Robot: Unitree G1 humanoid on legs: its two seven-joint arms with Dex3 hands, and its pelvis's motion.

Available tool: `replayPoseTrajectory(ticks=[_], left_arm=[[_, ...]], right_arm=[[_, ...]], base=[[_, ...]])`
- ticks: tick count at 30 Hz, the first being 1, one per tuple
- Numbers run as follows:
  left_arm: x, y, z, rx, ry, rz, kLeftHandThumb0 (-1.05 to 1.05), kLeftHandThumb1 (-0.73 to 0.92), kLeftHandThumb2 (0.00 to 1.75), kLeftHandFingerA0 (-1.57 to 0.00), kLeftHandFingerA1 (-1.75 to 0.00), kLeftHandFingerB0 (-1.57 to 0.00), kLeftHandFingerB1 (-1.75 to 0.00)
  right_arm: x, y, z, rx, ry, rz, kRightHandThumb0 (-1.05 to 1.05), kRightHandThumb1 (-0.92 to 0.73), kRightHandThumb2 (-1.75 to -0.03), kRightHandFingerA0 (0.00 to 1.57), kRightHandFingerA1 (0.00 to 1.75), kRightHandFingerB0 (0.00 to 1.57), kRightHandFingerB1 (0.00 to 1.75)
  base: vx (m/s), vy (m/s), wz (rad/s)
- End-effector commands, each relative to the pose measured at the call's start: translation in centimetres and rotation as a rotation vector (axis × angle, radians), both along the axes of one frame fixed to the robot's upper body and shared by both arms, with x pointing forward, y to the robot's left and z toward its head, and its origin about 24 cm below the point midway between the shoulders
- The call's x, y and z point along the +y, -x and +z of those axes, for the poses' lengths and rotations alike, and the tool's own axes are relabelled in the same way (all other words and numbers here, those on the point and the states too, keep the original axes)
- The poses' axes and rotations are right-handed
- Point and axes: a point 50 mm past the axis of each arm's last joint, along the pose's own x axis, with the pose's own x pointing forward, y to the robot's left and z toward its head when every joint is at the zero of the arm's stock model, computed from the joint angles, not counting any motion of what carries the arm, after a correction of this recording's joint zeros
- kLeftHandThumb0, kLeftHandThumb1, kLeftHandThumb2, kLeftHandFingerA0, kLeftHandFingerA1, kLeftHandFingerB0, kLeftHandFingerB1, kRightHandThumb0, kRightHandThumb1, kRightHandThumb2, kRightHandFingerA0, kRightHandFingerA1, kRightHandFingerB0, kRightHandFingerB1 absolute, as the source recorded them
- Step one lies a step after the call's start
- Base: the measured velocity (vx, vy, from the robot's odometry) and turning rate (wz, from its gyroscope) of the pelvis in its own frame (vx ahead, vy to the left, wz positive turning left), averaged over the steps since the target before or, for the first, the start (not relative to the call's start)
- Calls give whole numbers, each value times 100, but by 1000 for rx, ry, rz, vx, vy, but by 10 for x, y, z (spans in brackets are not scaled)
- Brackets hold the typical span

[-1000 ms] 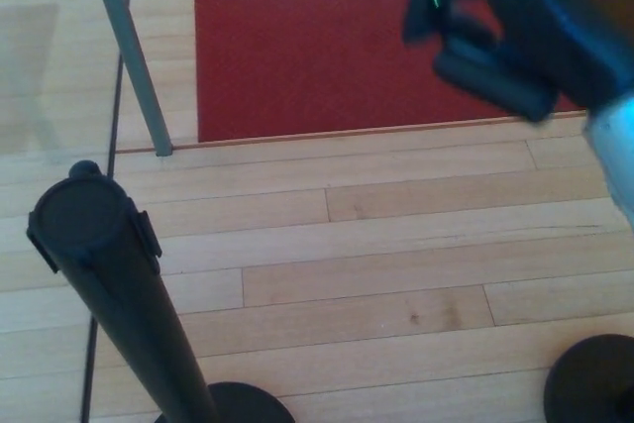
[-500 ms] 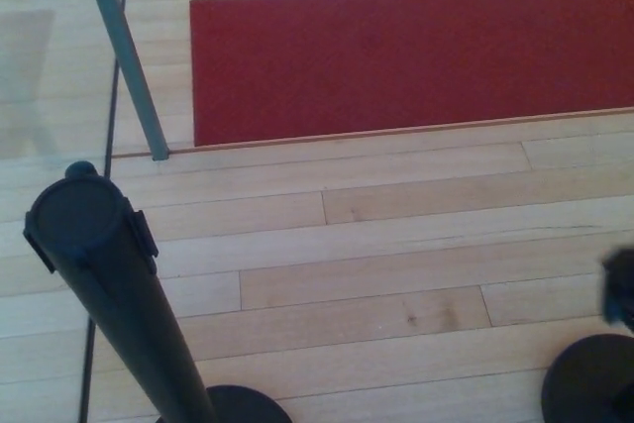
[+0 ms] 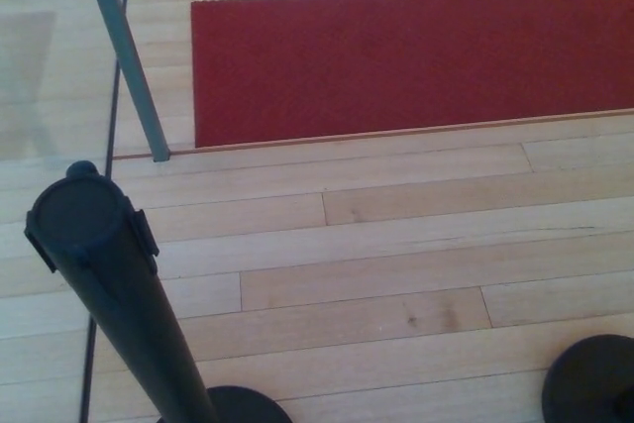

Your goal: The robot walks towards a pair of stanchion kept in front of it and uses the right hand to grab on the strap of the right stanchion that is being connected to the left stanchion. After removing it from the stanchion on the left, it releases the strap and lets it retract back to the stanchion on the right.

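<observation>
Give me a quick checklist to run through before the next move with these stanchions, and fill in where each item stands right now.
1. Left stanchion post upright, top cap in view: ok.
2. Strap spanning from left stanchion to the right: none visible between them, so apparently unhooked: ok.
3. Right stanchion: only its base shows at the lower right corner; post and strap housing out of frame: cannot tell.
4. Strap fully retracted: cannot tell.
5. Robot's hands: neither in view: cannot tell.
6. Wooden floor between the bases, red mat beyond: nothing lying on them: ok.
</observation>
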Motion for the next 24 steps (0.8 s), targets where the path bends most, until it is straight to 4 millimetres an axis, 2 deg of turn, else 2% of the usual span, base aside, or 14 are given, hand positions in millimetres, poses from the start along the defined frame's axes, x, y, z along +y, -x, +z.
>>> replayPoseTrajectory(ticks=[1,2,4,9,10,12,15,16,17,18,20,22,23,24], left_arm=[[5,3,3,-12,-12,5,-15,68,62,-102,-112,-91,-87],[5,6,3,-6,-15,2,-15,67,62,-102,-111,-91,-86],[5,9,3,0,-15,3,-13,64,65,-105,-114,-91,-86],[4,11,2,11,-4,1,-13,65,63,-103,-110,-91,-83],[4,9,2,6,-6,-5,-14,67,64,-106,-114,-93,-87],[3,6,2,-4,-7,-7,-16,67,60,-99,-112,-89,-85],[4,6,2,-2,-6,-7,-14,67,61,-104,-112,-91,-85],[5,7,2,2,-5,-6,-12,65,64,-106,-112,-93,-87],[4,8,2,4,-4,-5,-12,65,64,-106,-112,-93,-87],[4,9,1,13,-3,-6,-14,68,62,-105,-110,-92,-85],[3,10,1,21,-2,-9,-14,68,62,-105,-110,-92,-85],[3,10,1,25,-2,-10,-14,69,61,-105,-108,-92,-84],[3,11,1,30,-1,-5,-14,66,63,-109,-110,-96,-85],[4,12,0,35,0,0,-14,66,63,-109,-110,-96,-85]], right_arm=[[-4,-8,15,-8,138,120,-79,-44,-72,0,0,0,3],[-2,-8,13,4,172,140,-87,-54,-82,0,6,0,0],[5,-8,13,-11,179,197,-89,-56,-94,0,13,0,3],[34,-5,20,-91,191,377,-89,-54,-95,0,12,0,0],[42,-4,23,-118,197,416,-104,-51,-57,0,0,0,0],[53,-1,29,-160,196,468,-104,-51,-57,0,0,0,0],[65,2,37,-200,195,507,-105,-53,-59,0,0,0,0],[70,4,41,-216,199,521,-102,-42,-80,0,0,0,1],[71,6,43,-222,201,526,-102,-42,-80,0,0,0,1],[73,9,49,-239,201,533,-105,-56,-58,0,0,0,0],[75,13,55,-251,199,536,-105,-56,-58,0,0,0,0],[74,16,59,-272,196,536,-105,-56,-62,0,0,0,7],[73,21,65,-292,186,527,-102,-54,-100,0,15,0,0],[72,27,73,-312,177,518,-102,-54,-100,0,15,0,0]], base=[[0,0,0],[0,0,0],[0,0,0],[0,0,0],[0,0,0],[0,0,0],[0,0,0],[0,0,0],[0,0,0],[0,0,0],[0,0,0],[0,0,0],[0,0,0],[0,0,0]])
